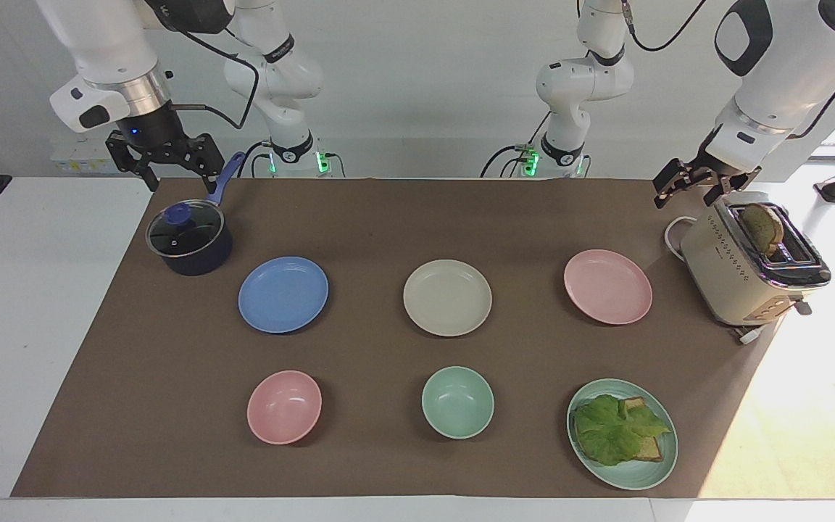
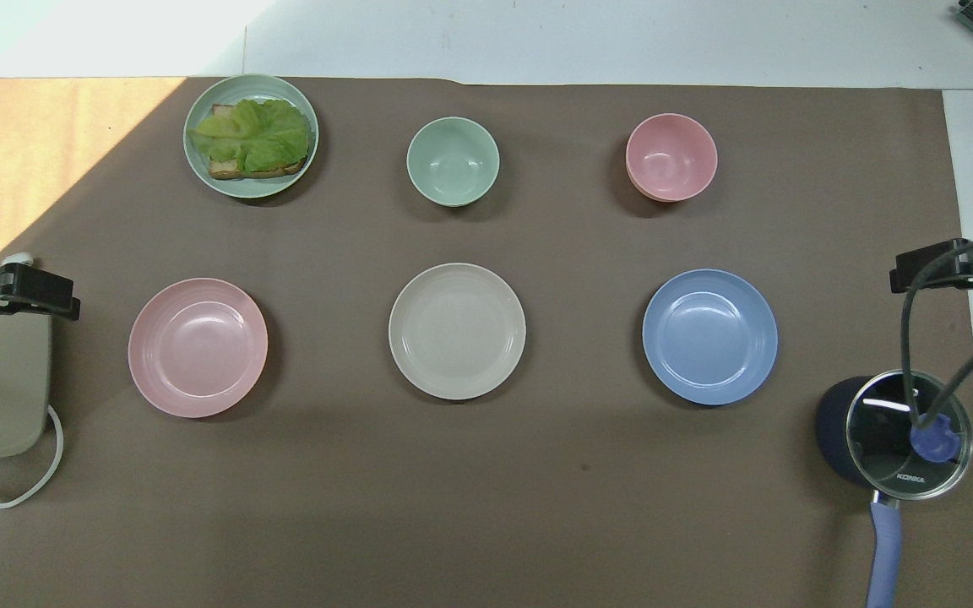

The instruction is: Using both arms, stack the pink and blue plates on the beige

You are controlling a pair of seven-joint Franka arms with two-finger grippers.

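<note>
Three plates lie in a row across the brown mat. The beige plate [image 1: 447, 297] [image 2: 457, 330] is in the middle. The blue plate [image 1: 283, 294] [image 2: 709, 336] lies toward the right arm's end, the pink plate [image 1: 608, 286] [image 2: 198, 347] toward the left arm's end. My right gripper [image 1: 180, 174] [image 2: 951, 266] hangs open and empty over the mat's edge by a saucepan. My left gripper [image 1: 693, 194] [image 2: 13, 291] hangs open and empty over a toaster's end. Neither gripper touches a plate.
A dark blue lidded saucepan [image 1: 189, 238] [image 2: 896, 435] stands beside the blue plate. A cream toaster [image 1: 751, 264] holding bread stands beside the pink plate. Farther from the robots sit a pink bowl [image 1: 284, 407], a mint bowl [image 1: 457, 402] and a mint plate [image 1: 660, 467] with lettuce on toast.
</note>
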